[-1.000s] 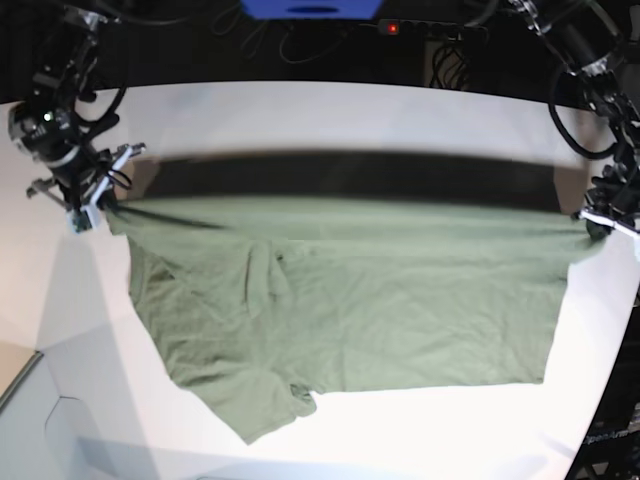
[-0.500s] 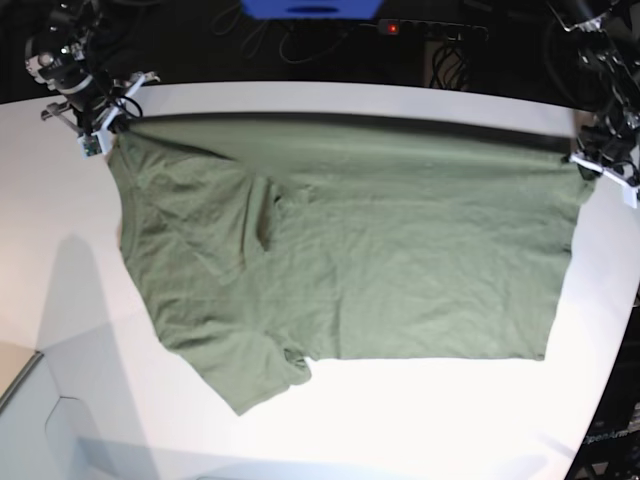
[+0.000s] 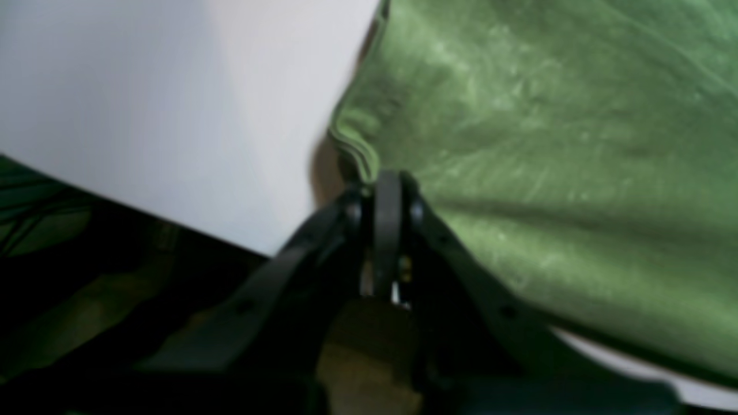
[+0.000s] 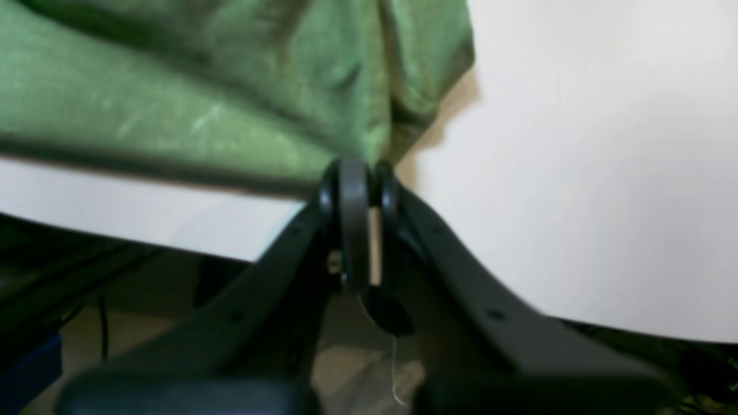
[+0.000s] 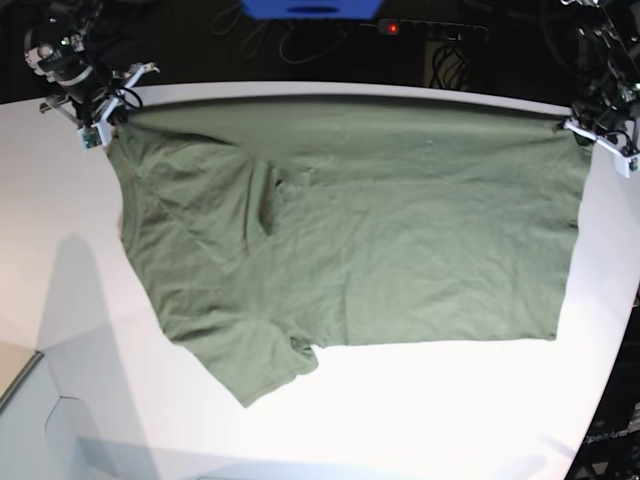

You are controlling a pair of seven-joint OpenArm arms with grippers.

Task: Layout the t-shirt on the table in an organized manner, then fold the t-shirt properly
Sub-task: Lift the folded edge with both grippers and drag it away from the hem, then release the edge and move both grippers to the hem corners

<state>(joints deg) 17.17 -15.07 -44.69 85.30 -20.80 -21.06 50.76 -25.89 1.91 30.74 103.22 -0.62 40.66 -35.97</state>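
The white bench (image 5: pixel 400 410) is carrying the olive t-shirt (image 5: pixel 380 230), which is lying spread across its far half, one sleeve bunching at the near left. The far hem is stretching between both claws at the back edge. The left claw (image 5: pixel 600 135) is sitting partly cut off at the frame's edge; its wrist view, blurred, is showing it clamped on a hemmed corner. The right claw (image 5: pixel 100 118) is likewise pinching cloth, probably a corner too.
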